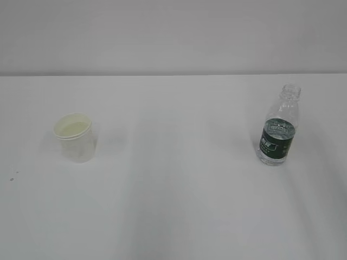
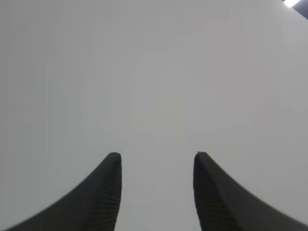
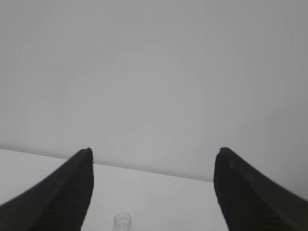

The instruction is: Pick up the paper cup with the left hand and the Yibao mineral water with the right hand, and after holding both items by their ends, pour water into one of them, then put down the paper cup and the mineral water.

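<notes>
Paper cup (image 1: 76,137) stands upright on white tabletop (image 1: 173,206), left side of exterior view, mouth up, long axis vertical. Inside looks cream-white w/ faint yellowish tint; can't tell if liquid is in it.

Yibao mineral water (image 1: 278,127) on right side, well apart from cup. Upright, neck up, no cap, long axis vertical w/ slight lean in the view. Dark green label band round the middle. Body clear; water level not readable.

Neither arm shows in exterior view.

Left tool (image 2: 158,156): two dark fingers apart, nothing between them, only plain pale surface ahead.

Right tool (image 3: 154,153): fingers wide apart, empty. Bottle's open neck (image 3: 122,222) visible low between them, farther off, not touched. Tabletop edge meets pale wall (image 3: 154,72) behind.
</notes>
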Robot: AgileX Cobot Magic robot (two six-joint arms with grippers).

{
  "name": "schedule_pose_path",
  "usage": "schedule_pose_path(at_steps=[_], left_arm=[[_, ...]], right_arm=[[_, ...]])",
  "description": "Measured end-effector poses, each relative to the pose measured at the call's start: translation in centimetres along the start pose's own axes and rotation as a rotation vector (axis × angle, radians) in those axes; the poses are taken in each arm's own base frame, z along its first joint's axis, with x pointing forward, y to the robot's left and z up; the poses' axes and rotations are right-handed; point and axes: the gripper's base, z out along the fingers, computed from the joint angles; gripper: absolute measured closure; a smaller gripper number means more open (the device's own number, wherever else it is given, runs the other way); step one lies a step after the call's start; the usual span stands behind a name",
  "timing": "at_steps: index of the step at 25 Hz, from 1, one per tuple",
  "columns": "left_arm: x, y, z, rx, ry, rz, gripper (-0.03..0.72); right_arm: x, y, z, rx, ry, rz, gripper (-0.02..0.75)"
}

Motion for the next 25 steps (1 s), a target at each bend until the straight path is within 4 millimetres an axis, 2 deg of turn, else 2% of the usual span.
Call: schedule_pose_path(at_steps=[8, 17, 25], left_arm=[[0.2, 0.4, -0.2, -0.061, 0.044, 0.032, 0.342], [0.8, 0.5, -0.2, -0.065, 0.114, 0.106, 0.343], [1.4, 0.7, -0.3, -0.075, 0.185, 0.165, 0.342]], right_arm=[[0.2, 0.0, -0.5, -0.002, 0.024, 0.0, 0.149], [-0.7, -0.7, -3.2, 0.058, 0.044, -0.073, 0.149], [-1.4, -1.0, -4.4, 0.076, 0.091, -0.08, 0.149]])
